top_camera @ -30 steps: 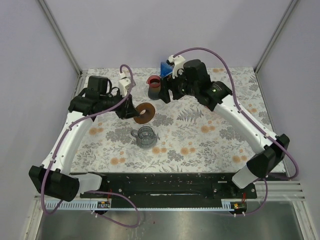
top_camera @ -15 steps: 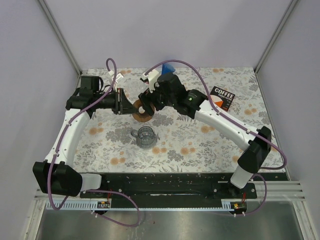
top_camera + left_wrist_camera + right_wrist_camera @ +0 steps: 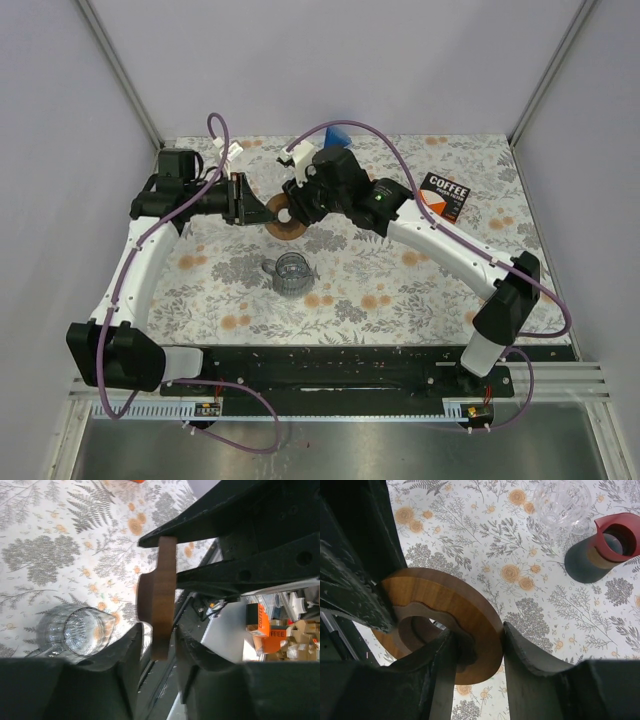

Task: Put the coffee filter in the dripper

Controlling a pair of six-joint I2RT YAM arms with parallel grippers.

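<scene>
From above, the right gripper holds a ring that the left gripper (image 3: pixel 256 207) is letting go, beyond the carafe (image 3: pixel 291 272), no filter showing, perhaps inside the box (image 3: pixel 444 195) far right; the left wrist shows left jaws opening off the ring's faces; the right wrist shows right jaws pinching its rim; the filter, likely light and limp, wants a gentle pinch at its edge.

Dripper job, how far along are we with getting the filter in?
Done: nothing yet; the glass carafe sits empty. In hand: right pincer clamps the wooden ring, left pincer is letting it go. Remaining: fetch a filter, none visible, perhaps in the COFFEE box, and seat it in the dripper.
</scene>
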